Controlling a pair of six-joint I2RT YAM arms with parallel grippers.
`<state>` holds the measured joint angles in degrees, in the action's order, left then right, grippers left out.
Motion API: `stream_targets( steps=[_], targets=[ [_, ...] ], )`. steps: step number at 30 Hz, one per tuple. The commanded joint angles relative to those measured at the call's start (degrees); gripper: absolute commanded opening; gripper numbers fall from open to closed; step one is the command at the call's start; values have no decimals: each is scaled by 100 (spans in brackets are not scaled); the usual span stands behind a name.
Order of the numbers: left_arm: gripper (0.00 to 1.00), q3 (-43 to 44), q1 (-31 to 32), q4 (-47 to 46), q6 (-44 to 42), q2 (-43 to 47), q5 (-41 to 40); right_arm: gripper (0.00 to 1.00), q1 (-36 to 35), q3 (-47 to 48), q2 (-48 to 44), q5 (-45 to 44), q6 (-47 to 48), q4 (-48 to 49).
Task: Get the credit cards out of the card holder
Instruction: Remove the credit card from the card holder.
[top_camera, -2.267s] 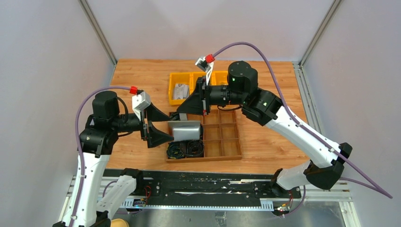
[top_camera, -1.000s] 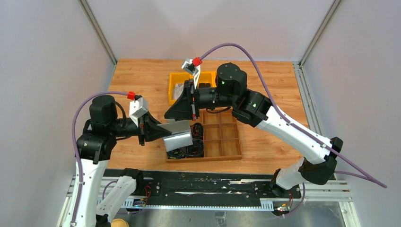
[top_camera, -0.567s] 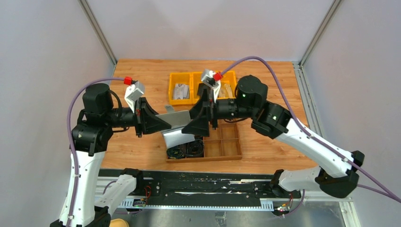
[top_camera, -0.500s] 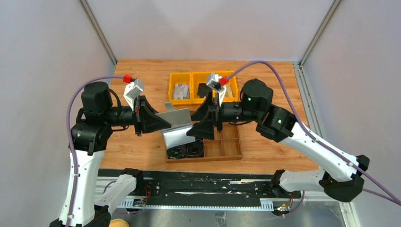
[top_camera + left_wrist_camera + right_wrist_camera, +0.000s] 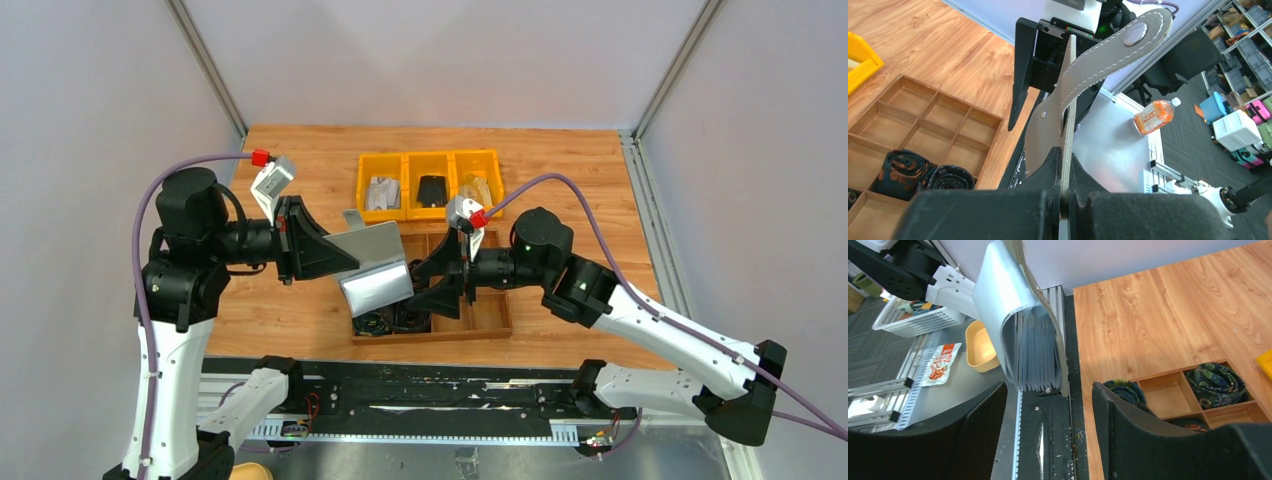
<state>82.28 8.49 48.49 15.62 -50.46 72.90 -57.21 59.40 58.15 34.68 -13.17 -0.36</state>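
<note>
One card holder [image 5: 375, 270] clamped in left end effector [image 5: 1064, 165], right end effector [image 5: 1045, 390] agape beside it, above wooden tray [image 5: 486, 312].

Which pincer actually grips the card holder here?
The left pincer, shut on the card holder at its edge; the right pincer stands open facing it, gripping nothing.

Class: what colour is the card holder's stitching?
White, on the grey card holder; left wrist view.

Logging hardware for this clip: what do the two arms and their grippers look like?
The left arm and right arm have white links and black joint housings; the right shows a small green light. Each carries a purple cable ending at a red connector. The left gripper and right gripper are black and wedge-shaped.
</note>
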Motion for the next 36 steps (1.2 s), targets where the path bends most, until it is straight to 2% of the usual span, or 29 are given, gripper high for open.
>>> stream_targets(
  steps=[1,13,24,32,34,36],
  targets=[
    [0,169,39,-94,533,-33,259,66,43,-14,183,-310,209,560],
    [0,405,39,-84,862,-170,429,63,11,207,425,-426,197,1107],
    [0,393,39,-85,1069,-179,529,56,-666,432,353,-1500,1172,1588],
    [0,150,39,-83,1059,-176,588,55,-906,672,559,-1572,1442,1916],
    [0,98,39,-85,1025,-181,598,51,-903,699,598,-1581,1367,1963],
    [0,33,39,-87,982,-179,612,41,-906,733,616,-1626,1191,1965]
  ],
)
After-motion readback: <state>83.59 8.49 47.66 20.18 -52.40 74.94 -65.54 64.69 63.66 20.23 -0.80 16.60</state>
